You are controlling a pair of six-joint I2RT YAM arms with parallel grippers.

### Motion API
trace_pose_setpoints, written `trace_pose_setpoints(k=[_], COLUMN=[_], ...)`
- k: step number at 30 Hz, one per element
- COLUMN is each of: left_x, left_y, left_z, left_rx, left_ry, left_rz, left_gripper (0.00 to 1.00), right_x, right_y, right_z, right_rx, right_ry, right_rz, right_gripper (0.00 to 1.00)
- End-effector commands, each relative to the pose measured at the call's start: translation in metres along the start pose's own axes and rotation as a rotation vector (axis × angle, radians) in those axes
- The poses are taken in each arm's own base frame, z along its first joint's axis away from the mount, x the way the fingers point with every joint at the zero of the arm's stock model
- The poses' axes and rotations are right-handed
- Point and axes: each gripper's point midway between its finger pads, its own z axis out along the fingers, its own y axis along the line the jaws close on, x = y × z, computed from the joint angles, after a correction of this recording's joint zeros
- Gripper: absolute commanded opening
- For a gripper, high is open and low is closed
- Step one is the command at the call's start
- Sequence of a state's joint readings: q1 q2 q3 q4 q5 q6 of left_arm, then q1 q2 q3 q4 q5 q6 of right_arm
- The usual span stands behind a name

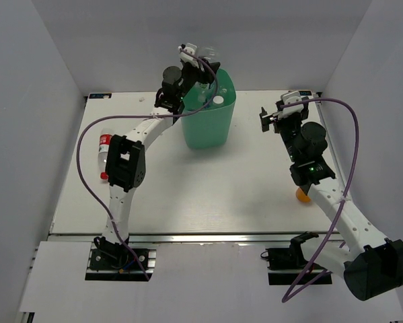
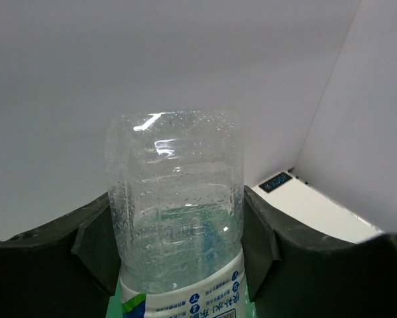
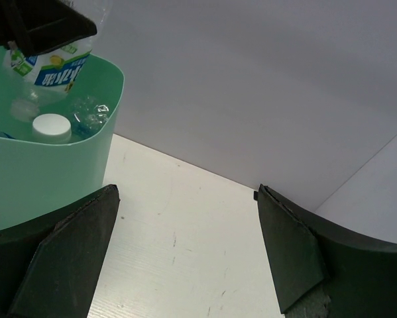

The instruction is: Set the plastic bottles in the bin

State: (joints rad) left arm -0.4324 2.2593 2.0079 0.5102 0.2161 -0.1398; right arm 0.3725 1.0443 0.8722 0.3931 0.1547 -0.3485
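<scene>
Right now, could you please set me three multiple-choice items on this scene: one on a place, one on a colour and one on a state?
1. Where is the bottle that the left hand holds?
A. above the bin
B. lying beside the right arm
C. down by the arm bases

2. What colour is the bin?
A. red
B. mint green
C. black

3. How is the right hand?
A. shut on a bottle
B. shut on nothing
C. open and empty

Answers:
1 A: the right wrist view shows the labelled bottle clamped over the bin's opening.
2 B: its wall is mint green in the top and right wrist views.
3 C: its fingers stand wide apart with nothing held between them.
</scene>
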Motion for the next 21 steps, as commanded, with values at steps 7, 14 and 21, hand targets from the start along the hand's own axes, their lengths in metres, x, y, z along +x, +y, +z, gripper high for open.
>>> trace_pose_setpoints(k=[7, 14, 21], left_x=[-0.065, -0.097, -0.151], left_y=[-0.022, -0.027, -0.005], left_z=[-0.044, -0.049, -0.066], left_rx=[0.044, 0.038, -0.162], left_ry=[-0.117, -0.149, -0.116], left_rz=[0.087, 0.044, -0.021], left_gripper=[0.98, 0.98, 0.98], right_x=[-0.007, -0.008, 0.003], right_y=[-0.005, -0.001, 0.008], right_z=[0.005, 0.006, 0.006], right_rx=[0.016, -0.007, -0.046], right_ry=[-0.035, -0.027, 0.067], right_rz=[0.005, 0.026, 0.097], right_gripper=[0.89, 0.89, 0.89])
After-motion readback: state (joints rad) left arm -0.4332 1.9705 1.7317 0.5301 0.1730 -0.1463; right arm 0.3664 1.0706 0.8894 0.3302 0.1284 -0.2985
